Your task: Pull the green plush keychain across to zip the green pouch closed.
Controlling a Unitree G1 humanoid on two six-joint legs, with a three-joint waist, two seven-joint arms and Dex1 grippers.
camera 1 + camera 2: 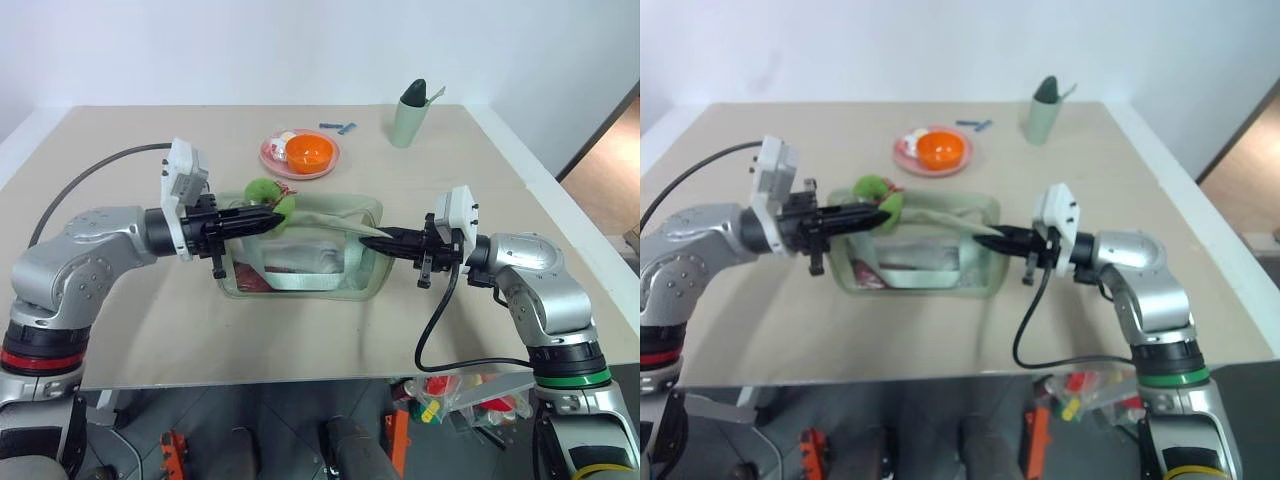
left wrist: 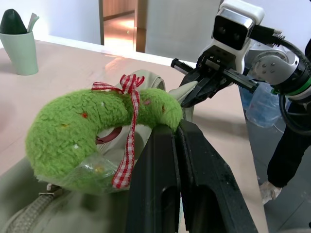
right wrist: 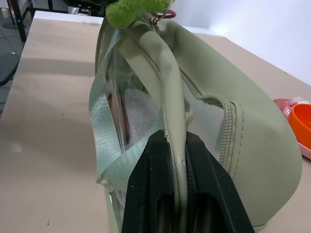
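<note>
On the bench [image 1: 150,340] lies the green pouch [image 1: 300,285], soft and light; the right gripper [image 1: 375,240] fingers pinch its end. The left gripper [image 1: 270,218] fingers pinch the squashy green plush keychain [image 2: 87,131].

Silver arms, black end effectors, white wrist cameras, black cables.

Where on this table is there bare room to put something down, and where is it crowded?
Bare tabletop lies left of the pink plate, and along the front edge before the green pouch. The right side below the pale green cup is open too. It is crowded mid-table, where both tools meet the pouch.
</note>
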